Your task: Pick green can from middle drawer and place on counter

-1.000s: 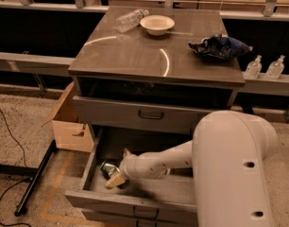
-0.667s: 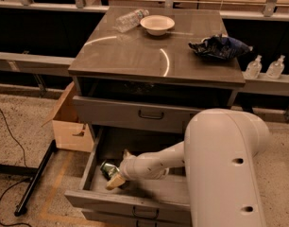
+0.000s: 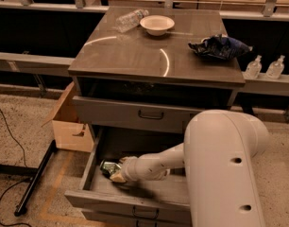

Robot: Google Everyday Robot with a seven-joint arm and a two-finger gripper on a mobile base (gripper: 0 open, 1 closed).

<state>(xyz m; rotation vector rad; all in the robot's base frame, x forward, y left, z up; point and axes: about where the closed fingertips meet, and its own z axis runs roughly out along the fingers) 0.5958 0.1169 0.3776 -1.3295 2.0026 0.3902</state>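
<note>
Green metal is seen at lower left: the can [image 3: 108,167] is laid in the open drawer [image 3: 130,203]. The hand [image 3: 117,175] is held low against it, as for a grasp; whether it is closed cannot be told. The table [image 3: 135,56] above is meant to receive it.

A: Where's the dented green metal can [image 3: 108,167]?
B: Left in the deep grey metal drawer [image 3: 125,203], gripper [image 3: 117,175] just beside it.
A: Above?
B: The glossy grey-brown counter [image 3: 135,56], round white bowl [image 3: 157,24] at its back.
</note>
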